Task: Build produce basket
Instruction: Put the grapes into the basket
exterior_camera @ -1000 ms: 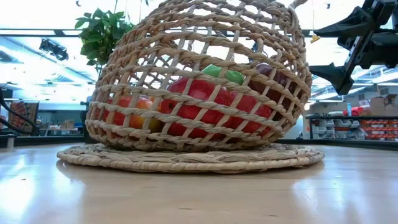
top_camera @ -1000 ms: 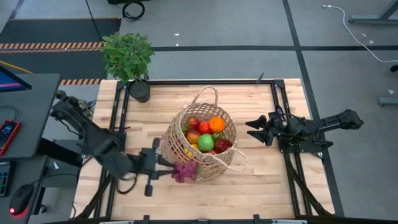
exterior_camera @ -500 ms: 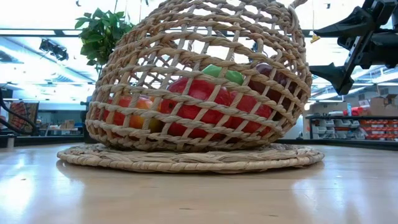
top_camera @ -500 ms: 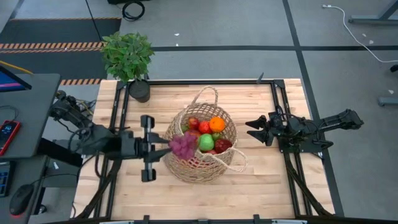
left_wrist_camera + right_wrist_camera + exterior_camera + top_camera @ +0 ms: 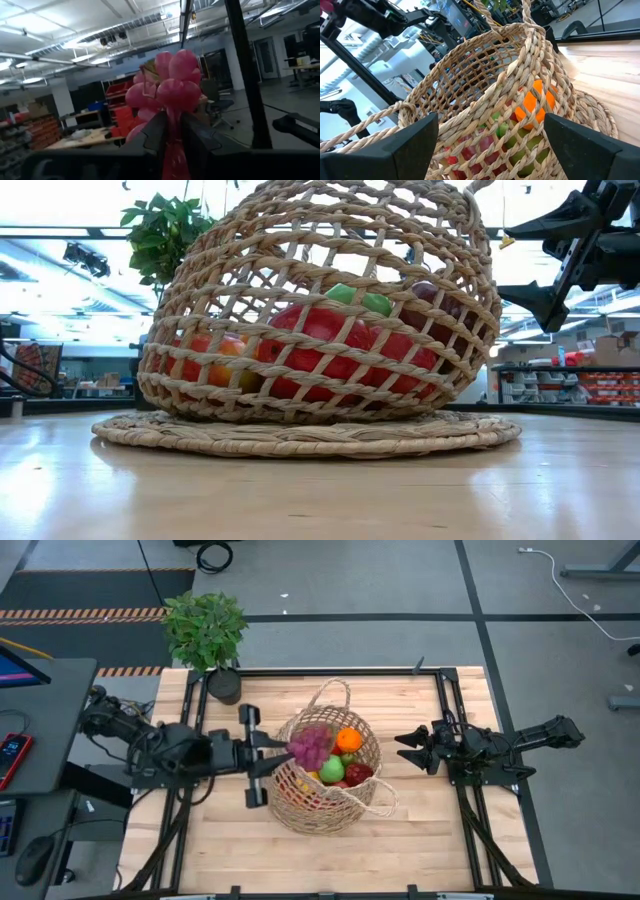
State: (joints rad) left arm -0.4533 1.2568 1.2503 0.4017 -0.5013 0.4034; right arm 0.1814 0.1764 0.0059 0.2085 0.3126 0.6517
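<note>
Pale butcher-block planks make up the surface [image 5: 410,830], with grey floor around it and a potted plant [image 5: 205,628] at its far left corner. Near the middle sits the basket [image 5: 327,802], a round open-weave wicker piece already well stocked: an orange [image 5: 348,739], a green apple [image 5: 331,769] and several red fruits show from above, and the low view shows red fruit pressed against the weave. The left gripper [image 5: 272,750] reaches in from the left with its fingers clamped on the stem end of a bunch of purple grapes [image 5: 311,745], which hangs above the basket's near-left rim, over the opening rather than in it; the wrist view confirms the fingers pinched tight on the stalk with the berries bulging beyond them. The right gripper [image 5: 408,748] waits just right of the basket, fingers spread wide and holding nothing. The step in hand looks like the delivery of the grapes, judged to be late in the filling since no loose produce is visible on the planks. The next move likely calls for carrying the bunch a little further over the centre, lowering it onto the piled fruit, and only then parting the fingers, so the cluster settles inside instead of catching on the rim or the looped handle.
</note>
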